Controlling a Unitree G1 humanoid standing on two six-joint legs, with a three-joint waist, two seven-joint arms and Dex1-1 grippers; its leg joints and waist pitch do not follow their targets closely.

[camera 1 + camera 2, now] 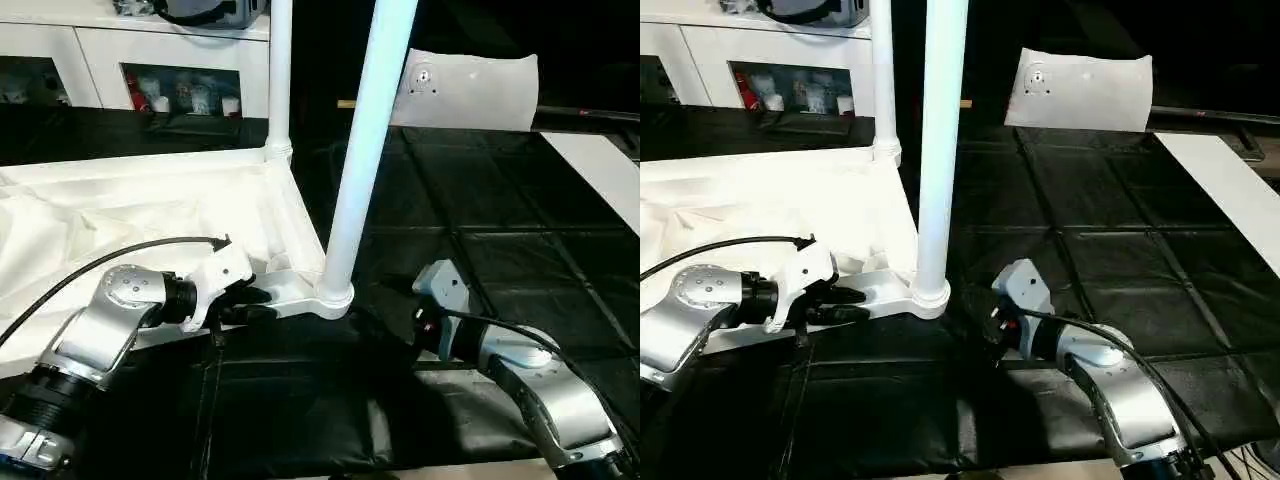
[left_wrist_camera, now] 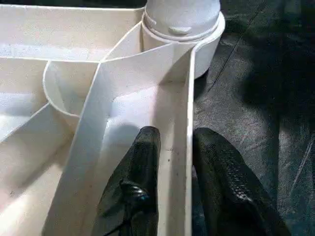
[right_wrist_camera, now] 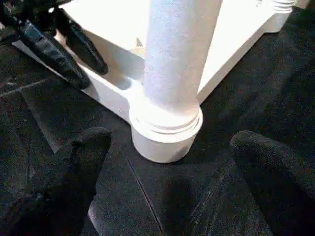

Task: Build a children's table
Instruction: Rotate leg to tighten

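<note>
Cut off and unreadable parts

Both tall white tapered round legs leave the top edge; small items in the white cabinet's dark compartment are indistinct.

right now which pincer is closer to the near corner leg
Right. The left pincer straddles the tabletop rim a little way from the near leg socket. The right pincer is open, facing the socket from close by.

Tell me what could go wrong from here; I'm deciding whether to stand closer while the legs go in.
The near leg leans in its corner socket, so it may not be fully seated and could tip. The left gripper straddles the tabletop's rim wall with one of its fingers on each side; pulling away could drag the tabletop. The right gripper, open, sits close to the socket and could knock the leg.
</note>
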